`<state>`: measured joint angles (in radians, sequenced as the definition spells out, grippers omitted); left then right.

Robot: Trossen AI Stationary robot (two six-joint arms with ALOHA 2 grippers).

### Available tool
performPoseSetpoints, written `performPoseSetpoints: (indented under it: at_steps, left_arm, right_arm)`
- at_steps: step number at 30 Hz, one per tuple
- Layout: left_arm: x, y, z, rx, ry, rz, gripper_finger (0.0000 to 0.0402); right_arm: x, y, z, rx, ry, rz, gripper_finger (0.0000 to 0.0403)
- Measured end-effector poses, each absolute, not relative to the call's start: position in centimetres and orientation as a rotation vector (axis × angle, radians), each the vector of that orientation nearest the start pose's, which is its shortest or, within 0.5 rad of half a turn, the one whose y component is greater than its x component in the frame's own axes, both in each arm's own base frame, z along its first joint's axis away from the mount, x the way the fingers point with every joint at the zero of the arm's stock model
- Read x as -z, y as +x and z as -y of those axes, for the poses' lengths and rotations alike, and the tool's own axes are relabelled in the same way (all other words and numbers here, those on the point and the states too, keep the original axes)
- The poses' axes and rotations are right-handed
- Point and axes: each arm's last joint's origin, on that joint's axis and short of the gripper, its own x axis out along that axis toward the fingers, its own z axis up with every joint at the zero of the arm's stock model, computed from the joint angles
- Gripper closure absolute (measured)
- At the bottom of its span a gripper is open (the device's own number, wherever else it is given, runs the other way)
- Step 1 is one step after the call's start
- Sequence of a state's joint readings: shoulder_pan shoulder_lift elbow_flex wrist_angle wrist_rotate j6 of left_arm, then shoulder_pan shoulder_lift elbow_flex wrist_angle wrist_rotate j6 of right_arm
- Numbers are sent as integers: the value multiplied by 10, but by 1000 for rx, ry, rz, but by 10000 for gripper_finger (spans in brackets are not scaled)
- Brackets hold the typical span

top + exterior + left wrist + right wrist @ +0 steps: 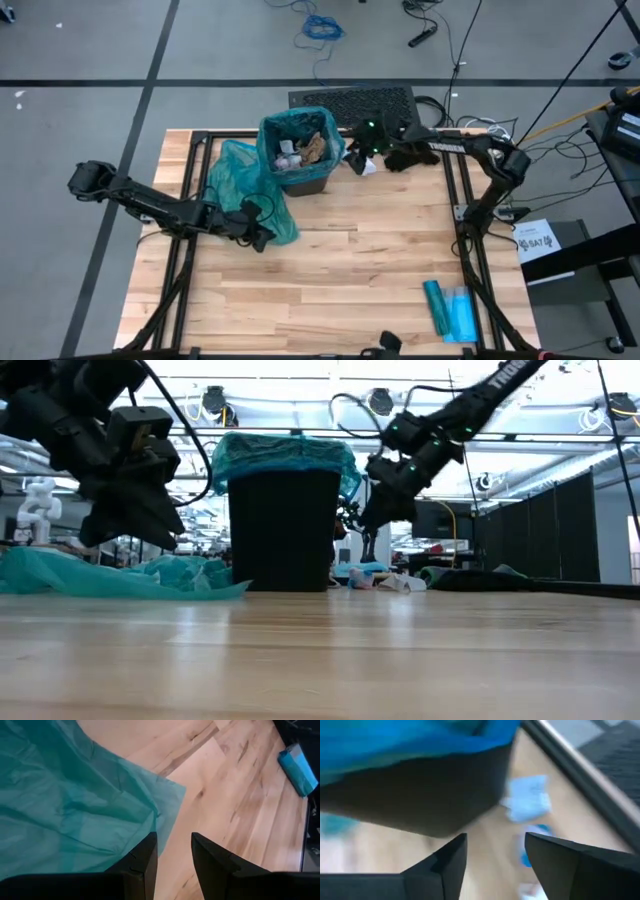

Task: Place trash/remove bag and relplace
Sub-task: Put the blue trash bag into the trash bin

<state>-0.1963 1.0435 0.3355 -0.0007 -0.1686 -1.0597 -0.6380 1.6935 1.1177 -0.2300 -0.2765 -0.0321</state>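
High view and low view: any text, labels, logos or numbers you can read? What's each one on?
White lettering on the right arm: a brand name, too small to read for certain in the high view.
Lettering on the same arm in the low view: cut off and too small to read.
White sheet right of the table: dark print, too blurred to read.
Bin, teal bag, blue packet: no text visible.

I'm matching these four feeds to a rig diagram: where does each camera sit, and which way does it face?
High: above the table, looking straight down; both arms show, either side of the bin.
Low: at table-top height, looking level across at the bin; both arms come in from above.
Left wrist: on the left arm, facing the loose teal bag; its open left gripper shows.
Right wrist: on the right arm, facing the bin wall; the open right gripper shows.
High, low and right wrist share the bin.
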Motion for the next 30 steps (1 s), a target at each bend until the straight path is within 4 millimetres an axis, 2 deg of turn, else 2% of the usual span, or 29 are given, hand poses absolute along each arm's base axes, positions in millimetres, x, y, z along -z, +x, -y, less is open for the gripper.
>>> performPoseSetpoints:
  at_steps: [6,11,13,18,23,26,30]
  left_arm:
    - [-152,180,31,-366,-880,-679,285]
    - [-150,178,31,-376,-873,-705,285]
    - [-149,178,31,-379,-871,-710,285]
    - [-150,178,31,-379,-873,-709,285]
    - [-150,178,31,-379,-874,-708,285]
    - [-150,178,31,-387,-895,-705,285]
    - [-150,178,31,-385,-899,-707,285]
  right_arm:
    - [-211,309,229,298,241,-970,193]
    - [-203,327,242,267,254,-1018,200]
    - [-199,333,244,241,267,-1029,203]
    - [-174,341,241,199,274,-1148,206]
    - [-158,346,241,252,221,-1225,210]
    - [-150,347,239,272,214,-1273,243]
    - [-149,346,239,295,237,-1282,343]
